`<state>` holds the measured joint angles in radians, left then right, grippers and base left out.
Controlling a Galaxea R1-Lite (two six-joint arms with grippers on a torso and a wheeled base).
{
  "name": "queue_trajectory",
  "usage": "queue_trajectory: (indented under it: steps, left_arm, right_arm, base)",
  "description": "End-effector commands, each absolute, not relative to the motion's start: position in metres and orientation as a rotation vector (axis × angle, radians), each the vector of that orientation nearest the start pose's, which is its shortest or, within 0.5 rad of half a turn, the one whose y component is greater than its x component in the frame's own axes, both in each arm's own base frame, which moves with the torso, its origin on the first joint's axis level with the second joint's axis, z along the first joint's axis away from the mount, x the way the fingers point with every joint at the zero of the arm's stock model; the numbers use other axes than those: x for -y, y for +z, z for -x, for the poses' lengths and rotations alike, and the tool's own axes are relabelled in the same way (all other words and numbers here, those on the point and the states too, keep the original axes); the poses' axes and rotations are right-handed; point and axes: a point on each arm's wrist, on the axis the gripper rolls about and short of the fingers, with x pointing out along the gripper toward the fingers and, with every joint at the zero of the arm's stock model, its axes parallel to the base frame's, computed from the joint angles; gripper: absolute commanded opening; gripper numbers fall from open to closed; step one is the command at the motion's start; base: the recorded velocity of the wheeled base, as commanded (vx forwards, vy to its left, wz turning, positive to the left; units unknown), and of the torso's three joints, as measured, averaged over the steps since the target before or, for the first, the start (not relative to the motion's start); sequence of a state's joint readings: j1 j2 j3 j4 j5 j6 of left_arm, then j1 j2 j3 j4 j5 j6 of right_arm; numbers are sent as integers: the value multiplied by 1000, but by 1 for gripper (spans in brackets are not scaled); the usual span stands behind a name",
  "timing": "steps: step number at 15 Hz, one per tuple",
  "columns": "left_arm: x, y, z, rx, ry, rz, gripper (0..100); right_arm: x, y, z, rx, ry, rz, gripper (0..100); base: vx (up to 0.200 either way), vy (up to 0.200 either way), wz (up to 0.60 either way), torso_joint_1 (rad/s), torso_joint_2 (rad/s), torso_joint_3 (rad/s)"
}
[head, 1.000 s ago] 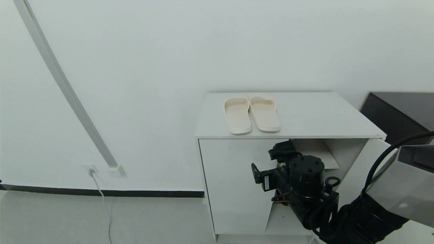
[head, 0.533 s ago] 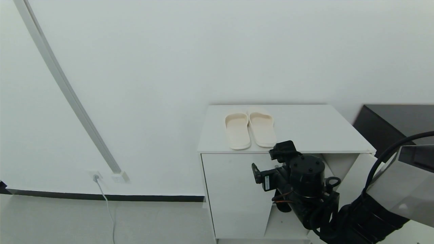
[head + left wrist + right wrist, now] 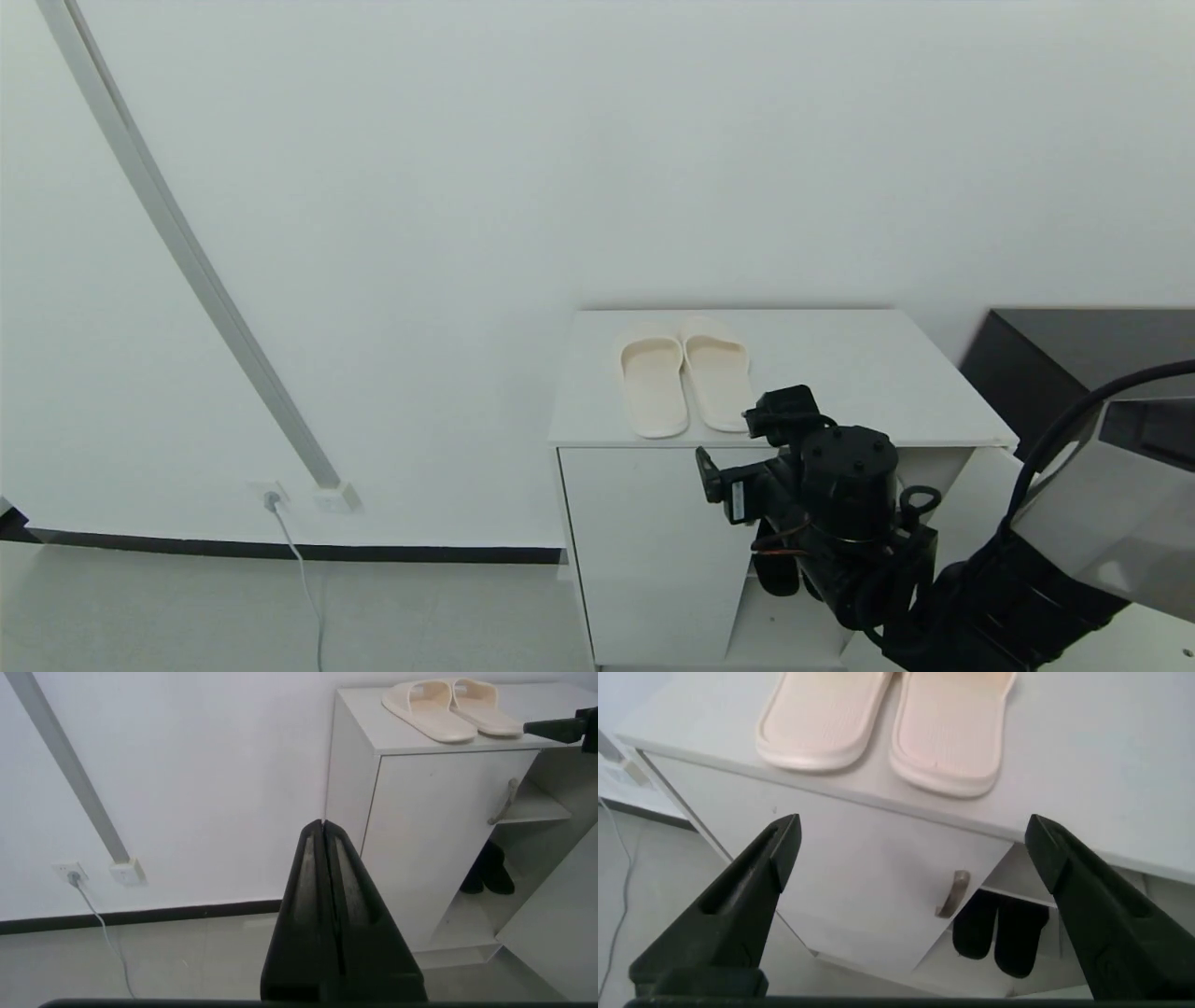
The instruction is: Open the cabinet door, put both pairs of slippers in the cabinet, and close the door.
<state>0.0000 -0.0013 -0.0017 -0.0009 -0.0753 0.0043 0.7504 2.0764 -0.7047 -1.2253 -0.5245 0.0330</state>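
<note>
We found the cream slippers [image 3: 683, 381] lying side by side on top of the white cabinet [image 3: 840, 373], towards its left half, soles down. The right gripper [image 3: 913, 826] hung just in front of the cabinet's top edge, near the pair and apart from it, with its fingers spread wide and nothing between them. The left gripper [image 3: 323, 831] was well back from the cabinet, clenched tight on nothing. The right door [image 3: 978, 490] stood swung open, and in the open half, below a shelf board, we saw the black slippers [image 3: 999, 933] close together. The left door panel, with its handle [image 3: 951, 894] at the inner edge, looked closed. A wall socket [image 3: 271, 495] with a cable sat low on the wall to the cabinet's left.
</note>
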Motion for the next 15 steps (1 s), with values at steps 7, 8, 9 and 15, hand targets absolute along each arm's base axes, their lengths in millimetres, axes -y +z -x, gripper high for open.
queue_trajectory:
  steps: [7, 8, 9, 15]
  left_arm:
    - [2, 76, 23, 2, -75, -5, 0]
    - [2, 76, 23, 2, -75, -5, 0]
    - [2, 76, 23, 2, -75, -5, 0]
    - [2, 76, 23, 2, -75, -5, 0]
  right_arm:
    - [-258, 110, -278, -131, 249, 18, 100]
    - [-267, 119, -280, -151, 254, 10, 100]
    - [-275, 129, -282, -162, 249, -3, 100]
    - [-292, 138, -292, -169, 128, -71, 100]
  base:
    - [0, 0, 0, 17, -35, -18]
    - [0, 0, 0, 0, 0, 0]
    - [0, 0, 0, 0, 0, 0]
    - [0, 0, 0, 0, 0, 0]
